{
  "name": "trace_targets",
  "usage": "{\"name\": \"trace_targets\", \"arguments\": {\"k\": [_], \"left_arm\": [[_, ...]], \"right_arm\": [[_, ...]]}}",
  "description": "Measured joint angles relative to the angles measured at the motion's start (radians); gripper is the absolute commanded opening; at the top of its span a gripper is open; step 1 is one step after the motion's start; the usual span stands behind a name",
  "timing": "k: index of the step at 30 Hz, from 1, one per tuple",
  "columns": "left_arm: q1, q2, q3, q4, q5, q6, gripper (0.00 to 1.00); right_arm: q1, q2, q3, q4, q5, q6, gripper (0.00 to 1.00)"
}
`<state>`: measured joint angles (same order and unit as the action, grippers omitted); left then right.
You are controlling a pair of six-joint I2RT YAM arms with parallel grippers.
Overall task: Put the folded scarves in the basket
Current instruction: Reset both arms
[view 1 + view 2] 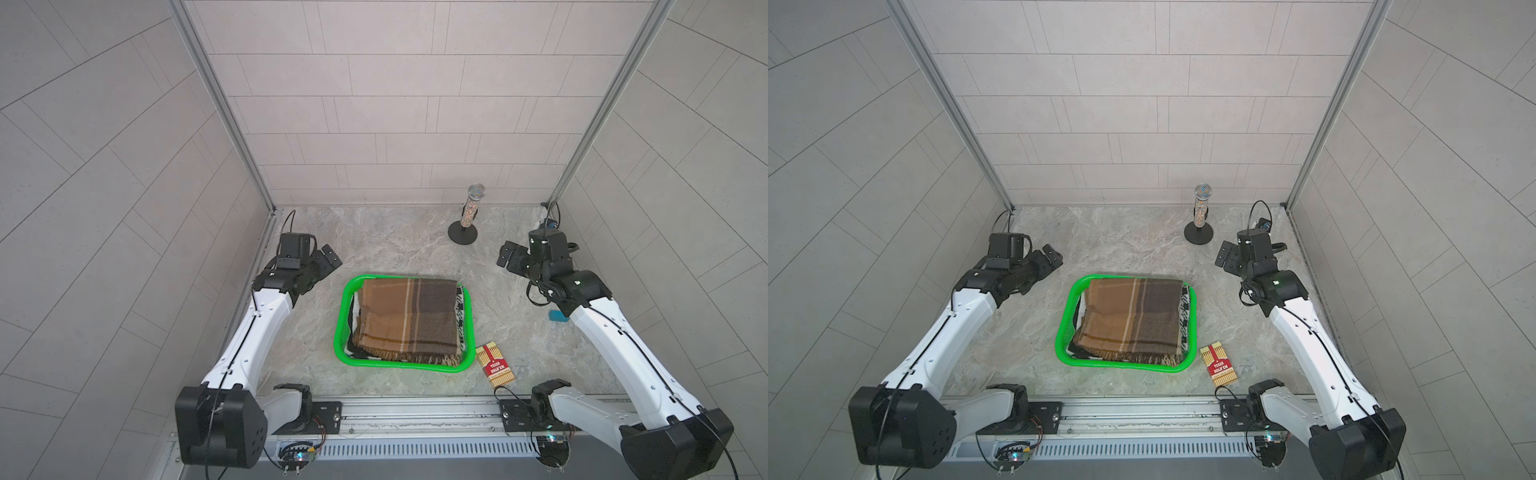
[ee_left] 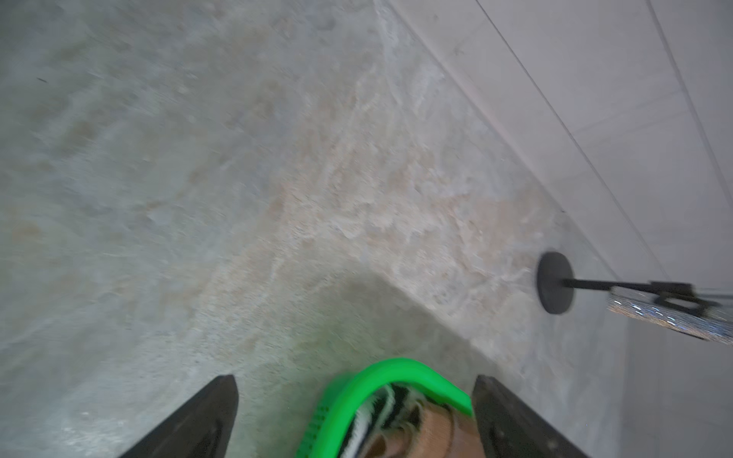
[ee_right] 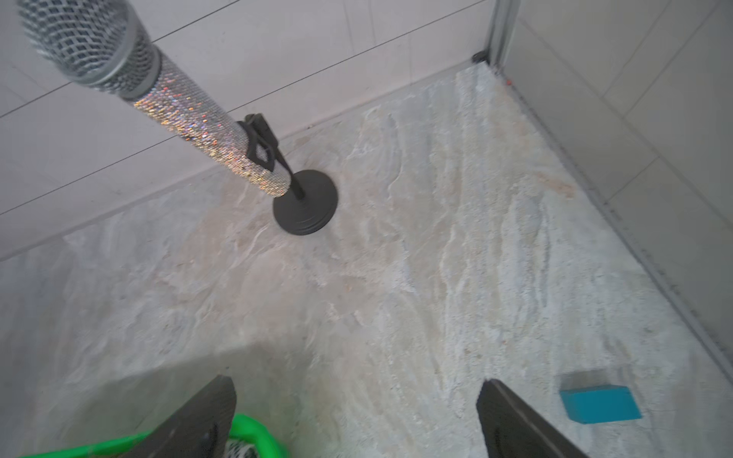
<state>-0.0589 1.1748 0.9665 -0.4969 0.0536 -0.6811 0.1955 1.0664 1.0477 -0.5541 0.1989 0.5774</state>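
Overhead scene: marble-patterned bench [image 1: 395, 245], one robot arm at each side. Left claw [image 1: 328, 258] spread wide and empty, hovering near the far left corner of the basket [image 1: 341, 324], clear of it. Right claw [image 1: 508, 255] also spread wide and empty, well off to the basket's far right, near a glittery microphone on a stand [image 1: 471, 210].

Possible trouble from here, as a judgement:
- Fringed near edge of the scarf [image 1: 409, 320] lying right up against the basket's near rim. Liable to spill over with any nudge.
- Danger of dragging fabric out, or of shoving the light basket sideways, through a low sweep of either claw across it.
- Microphone stand close to the right claw. Tall and narrow, so easy to topple with a careless swing.
- Texas Hold'em card box [image 1: 495, 365] just beside the basket's near right corner, and a small blue block [image 1: 558, 316] partly hidden by the right arm. Both easy to knock.

Container: bright green, shallow, perforated plastic basket at the bench centre. Inside, on top, the folded brown plaid scarf, lying flat and nearly filling it. Beneath, a black-and-white patterned cloth [image 1: 459, 309] showing at the left and right edges. Nothing else visible inside. Placement judged as good as done.
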Motion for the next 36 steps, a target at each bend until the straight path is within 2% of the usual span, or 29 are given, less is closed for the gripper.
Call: {"name": "trace_targets", "arguments": {"k": [2, 5, 8, 10, 17, 22, 26, 30, 34, 36], "left_arm": [[0.0, -0.056, -0.106, 0.117, -0.145, 0.056, 1.0], [0.001, -0.171, -0.39, 0.409, -0.326, 0.202, 1.0], [0.002, -0.163, -0.595, 0.661, -0.405, 0.385, 1.0], [0.002, -0.108, -0.646, 0.774, -0.42, 0.475, 1.0], [-0.024, 0.105, -0.654, 1.116, -0.458, 0.578, 1.0], [-0.036, 0.235, -0.63, 1.221, -0.48, 0.594, 1.0], [-0.036, 0.376, -0.631, 1.393, -0.486, 0.609, 1.0], [-0.036, 0.372, -0.634, 1.39, -0.486, 0.611, 1.0], [-0.036, 0.381, -0.633, 1.449, -0.488, 0.615, 1.0], [-0.036, 0.387, -0.629, 1.445, -0.487, 0.616, 1.0]], "right_arm": [[-0.018, -0.01, -0.093, 0.135, 0.044, -0.05, 1.0], [-0.024, -0.024, -0.261, 0.316, 0.107, -0.116, 1.0], [-0.024, -0.019, -0.395, 0.477, 0.164, -0.183, 1.0], [-0.024, -0.002, -0.461, 0.571, 0.205, -0.229, 1.0], [-0.027, 0.111, -0.599, 0.833, 0.305, -0.365, 1.0], [-0.046, 0.244, -0.67, 1.044, 0.309, -0.456, 1.0], [-0.074, 0.323, -0.682, 1.197, 0.282, -0.496, 1.0], [-0.111, 0.386, -0.695, 1.358, 0.232, -0.492, 1.0], [-0.118, 0.508, -0.758, 1.566, 0.176, -0.5, 1.0], [-0.118, 0.524, -0.783, 1.59, 0.151, -0.503, 1.0]]}}
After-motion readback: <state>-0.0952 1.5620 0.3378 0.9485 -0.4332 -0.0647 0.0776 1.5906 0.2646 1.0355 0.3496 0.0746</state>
